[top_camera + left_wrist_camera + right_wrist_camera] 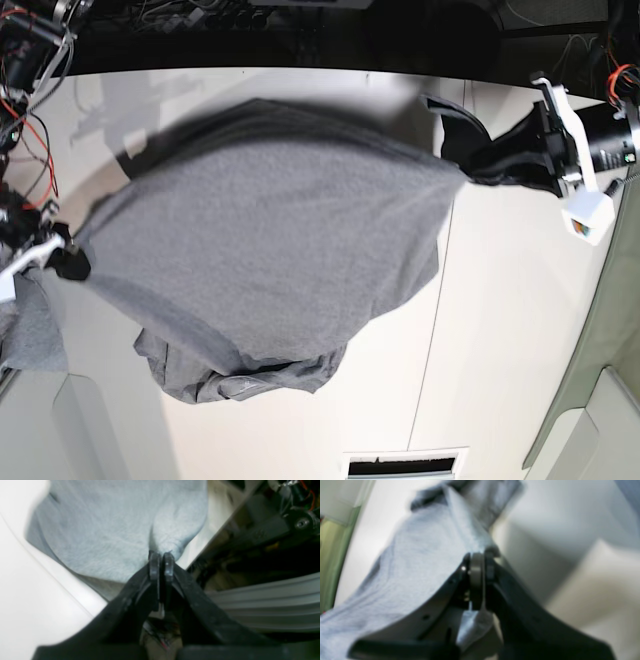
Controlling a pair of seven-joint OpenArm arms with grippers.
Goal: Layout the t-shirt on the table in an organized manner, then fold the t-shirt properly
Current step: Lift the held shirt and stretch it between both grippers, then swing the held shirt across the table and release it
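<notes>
Big white table [500, 330] with thin dark seams fills most of the base view, dark cluttered background behind its rear edge; there's also a smaller grey cloth bundle [30, 340] poking in at the near left side, not part of this. The t-shirt [270, 260] is up off the surface, stretched between the two arms like a hammock; its lower part sags and bunches onto the table toward the front.

Left gripper [161, 563] has its jaws pinched tight on a corner of the fabric, out at the base view's right; right gripper [480, 567] is likewise clamped on an edge, with a bit of cloth poking through behind the jaws; that view is blurry, so I can't say which part of the shirt it has.

So my read: this is the spreading-out stage, no folding yet. Next move probably calls for keeping both pinches closed, holding the cloth taut between them, and bringing it down flat; the crumpled bottom bit likely needs smoothing after; letting go early would just leave a heap.
</notes>
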